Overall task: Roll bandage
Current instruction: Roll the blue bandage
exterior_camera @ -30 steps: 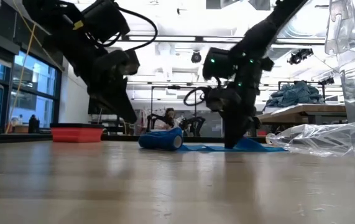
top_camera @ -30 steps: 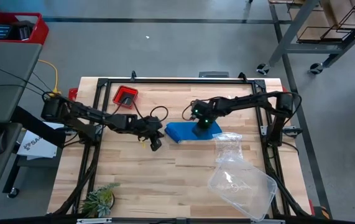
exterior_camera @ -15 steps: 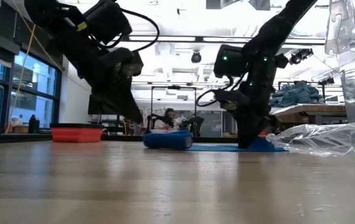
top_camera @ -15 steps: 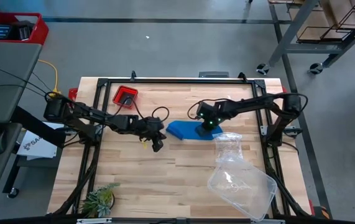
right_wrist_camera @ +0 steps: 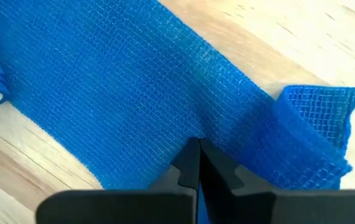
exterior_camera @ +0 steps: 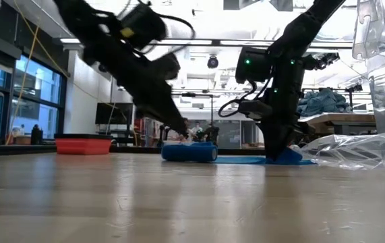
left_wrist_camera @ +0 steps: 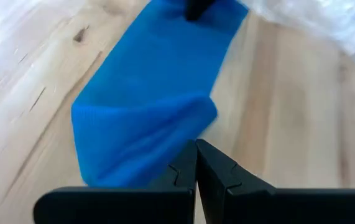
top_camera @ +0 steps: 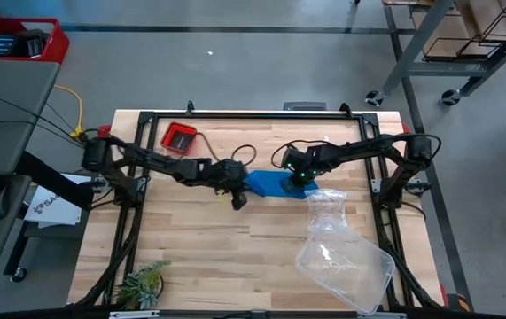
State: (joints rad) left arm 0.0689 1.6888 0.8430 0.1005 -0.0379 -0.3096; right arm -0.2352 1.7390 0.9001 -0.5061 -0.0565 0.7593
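Observation:
The bright blue bandage (top_camera: pixel 275 183) lies on the wooden table, rolled at its left end (exterior_camera: pixel 189 152) and flat toward the right (exterior_camera: pixel 246 160). Its free end is folded over (right_wrist_camera: pixel 319 124). My left gripper (top_camera: pixel 238 198) is shut at the roll; the left wrist view shows the roll (left_wrist_camera: pixel 141 142). My right gripper (top_camera: pixel 300 178) is shut on the flat band, and also shows in the low view (exterior_camera: pixel 274 156). My left gripper touches the rolled end of the bandage (left_wrist_camera: pixel 183 140) with its shut fingertips, slanting down from the table's left. The roll lies on the table. My right gripper presses its shut fingers down from above on the flat band (right_wrist_camera: pixel 189 127), close to the folded free end. The band lies flat on the table under them.
A clear plastic bag (top_camera: pixel 326 208) and a clear plastic container (top_camera: pixel 346 261) lie right of and nearer than the bandage. A small red tray (top_camera: pixel 179 137) stands at the far left, and a small plant (top_camera: pixel 142 283) at the near left corner.
My left gripper has gone toward the table's right, toward my right gripper. The rolled end has travelled the same way, so the flat stretch is shorter. My right gripper has shifted a little to the right and stays down on the band.

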